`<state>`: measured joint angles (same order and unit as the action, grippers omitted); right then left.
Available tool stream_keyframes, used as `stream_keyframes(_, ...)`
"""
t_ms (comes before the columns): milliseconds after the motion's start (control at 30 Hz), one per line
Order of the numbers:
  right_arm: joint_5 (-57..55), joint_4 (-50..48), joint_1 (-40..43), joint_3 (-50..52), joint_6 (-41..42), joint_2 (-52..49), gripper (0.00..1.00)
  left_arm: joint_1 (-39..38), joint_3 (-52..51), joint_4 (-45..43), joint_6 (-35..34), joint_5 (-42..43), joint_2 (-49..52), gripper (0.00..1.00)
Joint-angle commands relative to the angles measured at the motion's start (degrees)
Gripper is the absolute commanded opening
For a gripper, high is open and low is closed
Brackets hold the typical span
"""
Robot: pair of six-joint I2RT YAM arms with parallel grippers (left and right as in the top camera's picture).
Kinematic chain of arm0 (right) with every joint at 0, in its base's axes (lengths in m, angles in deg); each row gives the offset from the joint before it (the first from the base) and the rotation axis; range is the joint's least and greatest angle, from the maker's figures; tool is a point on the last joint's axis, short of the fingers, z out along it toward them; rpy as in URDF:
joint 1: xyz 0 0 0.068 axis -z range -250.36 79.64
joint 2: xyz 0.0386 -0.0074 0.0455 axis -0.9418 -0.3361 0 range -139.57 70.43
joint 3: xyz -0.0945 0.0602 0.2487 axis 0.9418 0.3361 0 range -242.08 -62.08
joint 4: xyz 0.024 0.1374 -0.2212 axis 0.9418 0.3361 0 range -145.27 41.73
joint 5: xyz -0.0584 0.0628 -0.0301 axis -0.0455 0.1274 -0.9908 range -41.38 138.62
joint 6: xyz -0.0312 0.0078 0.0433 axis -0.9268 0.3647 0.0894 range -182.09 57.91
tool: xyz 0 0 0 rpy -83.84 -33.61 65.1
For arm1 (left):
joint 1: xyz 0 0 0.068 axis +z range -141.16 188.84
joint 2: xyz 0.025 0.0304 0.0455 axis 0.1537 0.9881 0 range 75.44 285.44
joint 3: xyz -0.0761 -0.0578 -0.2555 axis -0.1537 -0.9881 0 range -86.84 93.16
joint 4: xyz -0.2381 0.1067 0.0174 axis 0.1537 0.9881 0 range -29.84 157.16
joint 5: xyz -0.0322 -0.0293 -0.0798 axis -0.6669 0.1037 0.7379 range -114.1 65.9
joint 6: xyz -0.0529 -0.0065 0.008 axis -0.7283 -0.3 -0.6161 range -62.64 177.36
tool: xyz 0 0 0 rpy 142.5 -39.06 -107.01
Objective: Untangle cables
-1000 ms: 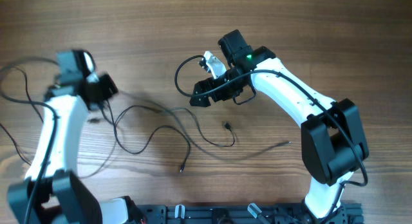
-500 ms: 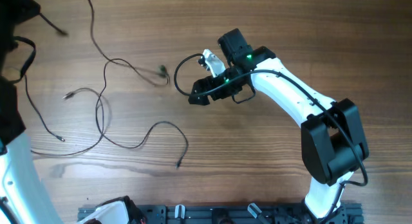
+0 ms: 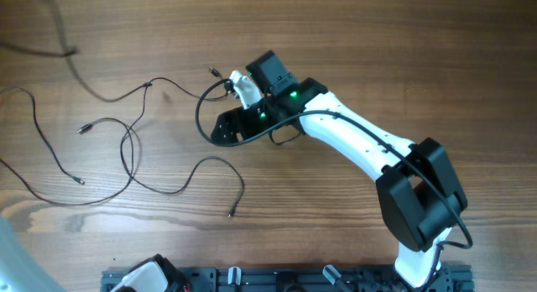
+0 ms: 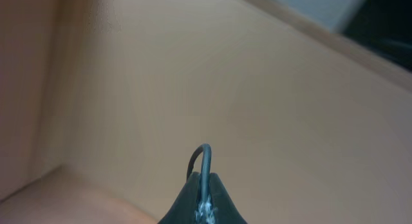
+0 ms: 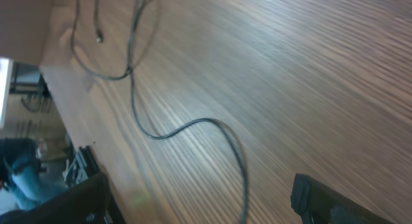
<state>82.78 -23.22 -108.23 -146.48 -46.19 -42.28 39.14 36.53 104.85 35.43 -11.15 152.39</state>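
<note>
A: Where are the cables [image 3: 179,191]?

B: They lie as loose black strands on the 9 o'clock half of the table [image 3: 419,57]. They cross one another in wide curves, and the small plug ends lie well apart. One blurred strand leaves the overhead view at 11 o'clock.

A: And the hands?

B: The left gripper [image 4: 203,185] is outside the overhead view. In its wrist view the fingers are pressed together on a bend of cable [image 4: 205,156] that stands up from the tips, with only blurred tan behind it. The right gripper [image 3: 216,132] is near the centre, pointing toward 8 o'clock. In its wrist view it [image 5: 197,185] is spread wide and holds nothing. One strand [image 5: 193,124] snakes over the wood between the fingers and touches neither.

A: What stands in the way?

B: The right arm [image 3: 361,145] reaches in from 5 o'clock and covers the wood beneath it. Its own thicker lead [image 3: 199,120] bows out in a loop at the gripper's 9 o'clock side. A thin strand runs up to that loop from 9 o'clock, and I cannot tell whether they touch. A plug [image 3: 212,71] lies just beside the wrist at 11 o'clock.

A: Anything else around?

B: A green light [image 3: 291,95] glows on the wrist, and a black rail [image 3: 294,279] runs along the 6 o'clock edge.
</note>
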Motion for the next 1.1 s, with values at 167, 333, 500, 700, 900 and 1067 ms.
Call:
stream_keyframes(167, -2.1, 10.1, 3.0, -0.1, -5.0, 1.6, 0.93, 9.7, 0.3, 0.5, -4.5, -22.4, 14.8, 0.09)
stream_keyframes(333, -2.3, 11.6, 3.0, -0.1, -5.4, 1.6, 0.93, 9.7, -1.2, 0.5, -7.2, -22.2, 21.4, 1.00)
stream_keyframes(500, -2.5, 11.3, 4.7, -0.1, -5.2, 1.6, 0.93, 7.4, -3.1, 6.1, -4.9, -11.0, 21.8, 1.00)
stream_keyframes(700, -2.3, 12.2, 12.5, -0.1, -5.3, 1.6, 0.94, -3.6, -7.9, 13.0, 8.0, -1.4, 23.6, 0.86)
stream_keyframes(900, -2.3, 13.3, 17.4, -0.1, -6.7, 1.6, 0.97, -12.9, -26.8, 11.3, 16.3, -6.1, 24.1, 0.78)
stream_keyframes(1067, -2.5, 13.7, 17.7, -0.1, -8.5, 1.6, 0.97, -16.2, -45.8, -5.6, 26.2, -5.9, 24.1, 0.90)
